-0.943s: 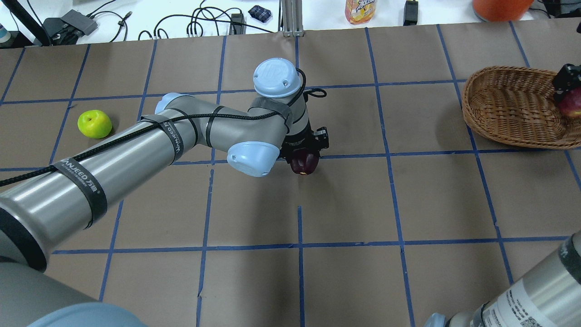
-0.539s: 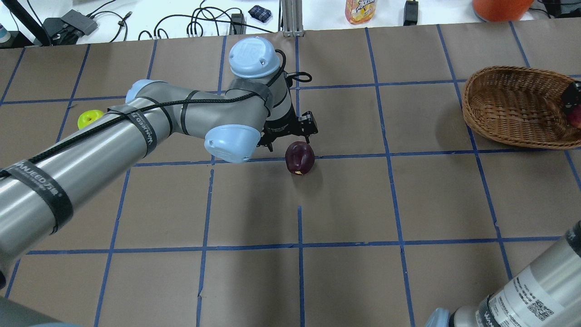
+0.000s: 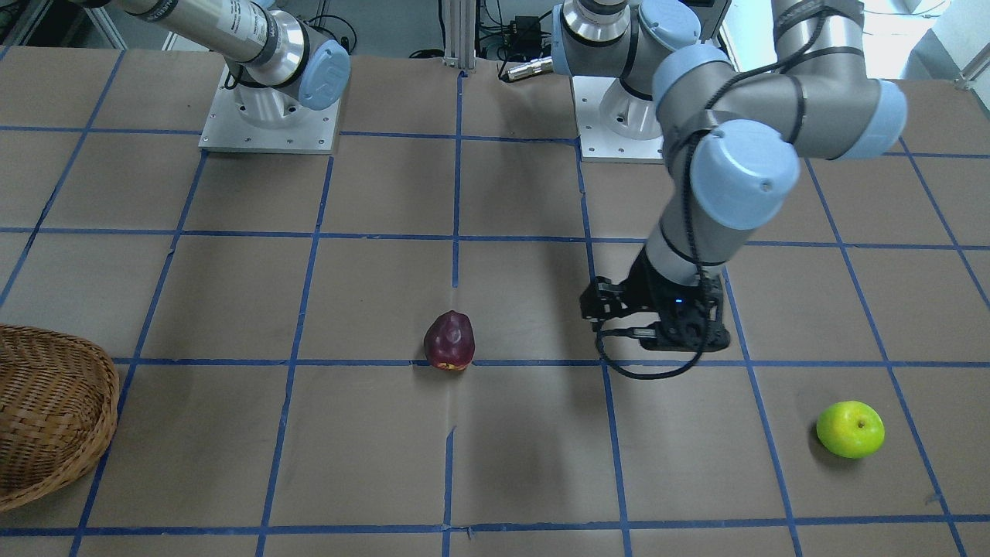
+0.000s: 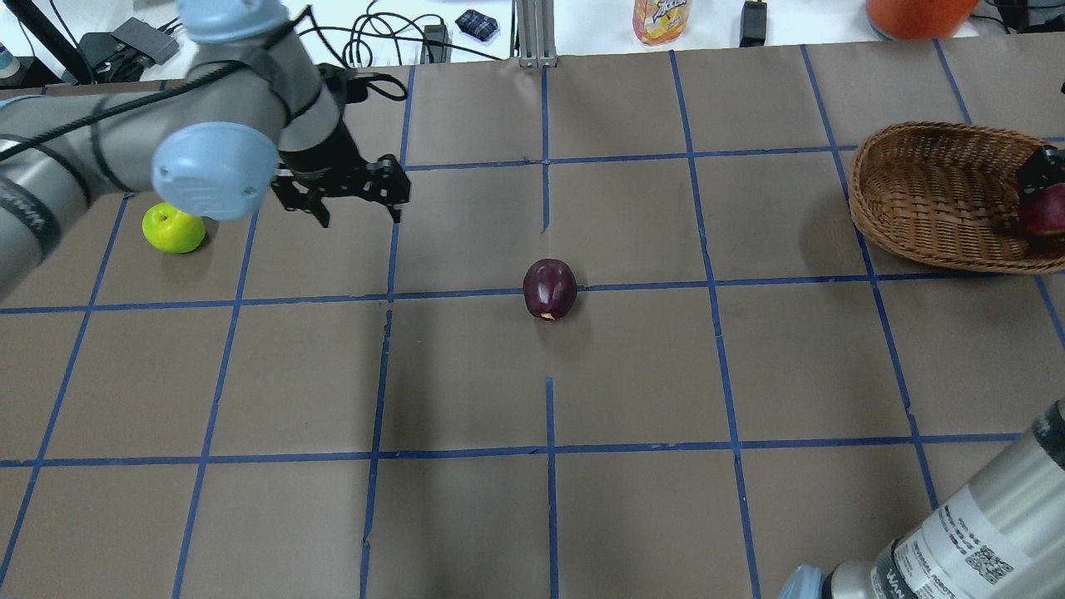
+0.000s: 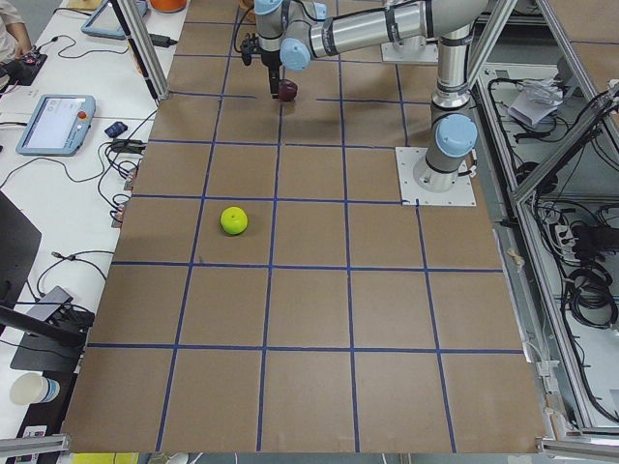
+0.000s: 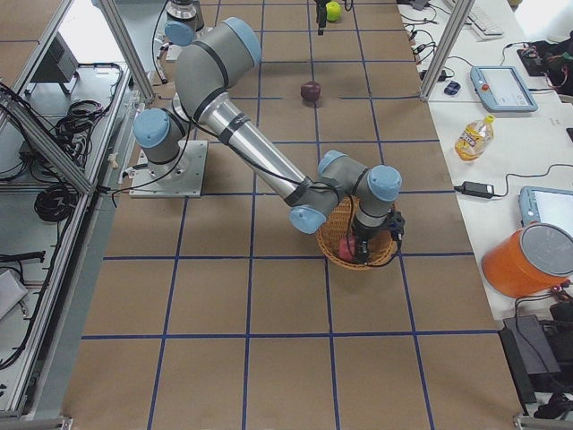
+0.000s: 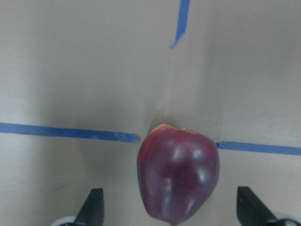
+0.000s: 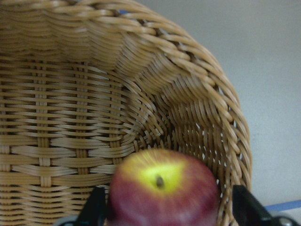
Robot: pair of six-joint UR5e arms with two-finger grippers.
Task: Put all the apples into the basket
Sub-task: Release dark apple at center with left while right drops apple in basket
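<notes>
The dark maroon apple [image 4: 549,289] lies on a blue tape line at mid-table. My left gripper [image 4: 358,218] is open and empty, well to its left and just right of the yellow-green apple [image 4: 173,229]. The left wrist view shows the maroon apple [image 7: 178,181] on the table between open fingers [image 7: 93,209]. The red apple with a yellowish end [image 8: 162,190] sits inside the wicker basket [image 4: 923,195] at the far right. My right gripper [image 4: 1040,170] hangs over it, and its fingers [image 8: 247,207] stand apart on both sides, with a gap at the right one.
Cables, a drink bottle [image 4: 660,18] and an orange container [image 4: 915,12] lie on the white bench beyond the table's far edge. A metal post [image 4: 532,33] stands at the far middle edge. Both arm bases [image 3: 267,116] are on the robot's side.
My left gripper let go of the maroon apple, which stays on the tape line, and swung left towards the yellow-green apple. The right gripper lowered the red apple into the basket.
</notes>
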